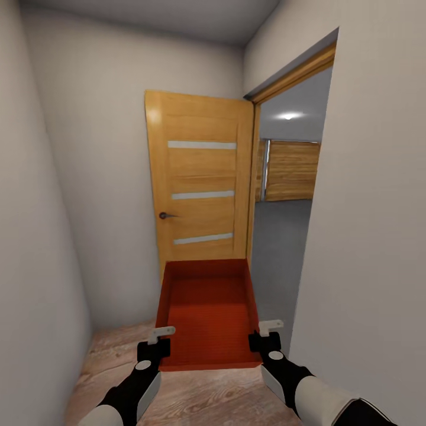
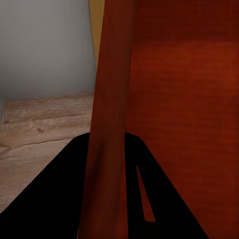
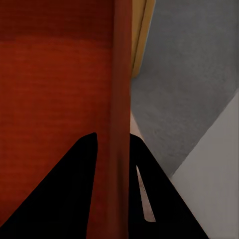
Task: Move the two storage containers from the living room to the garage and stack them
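At lower left, the left gripper (image 1: 161, 342) is clamping the container (image 1: 207, 313) by its left wall; at lower centre the box is hanging over wood flooring; the right gripper (image 1: 264, 336) is pinching the right wall. Turning right through the doorway (image 1: 287, 195), a corner could clip the frame, twisting it loose.

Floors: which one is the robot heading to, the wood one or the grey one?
The grey floor, beyond the open wooden door.
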